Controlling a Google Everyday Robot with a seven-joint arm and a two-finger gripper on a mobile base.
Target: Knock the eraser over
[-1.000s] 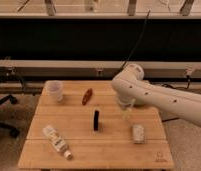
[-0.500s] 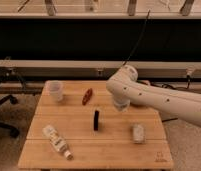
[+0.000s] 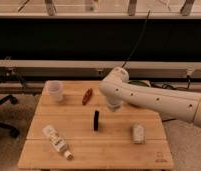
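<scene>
Wooden table (image 3: 119, 150) of pale slats, set before a dark wall with a rail along it. Near its middle: the eraser (image 3: 96, 120), thin and black, upright on a narrow edge, seen almost edge-on and apart from everything else. Just up and to the right of it, close but not touching: the gripper (image 3: 114, 106), hanging low at the end of the white arm (image 3: 154, 100) that reaches in from the right; open or closed, cannot tell. Elsewhere on the table: a pale cup (image 3: 54, 90) at the far left corner, a reddish-brown oblong object (image 3: 87, 96) beyond the eraser, a bottle (image 3: 57, 141) lying on its side at the near left, a small white cylinder (image 3: 138, 133) at the near right. Probably light and stiff, with a somewhat grippy foot, so likely to tip rather than slide if pushed high up. No need to take hold at all: better to press against a broad face near the top edge, square to it. Pushed along the thin edge, or low down, would likely skid or twist instead of falling. Little risk of damage; neighbours apparently clear of where it would land.
</scene>
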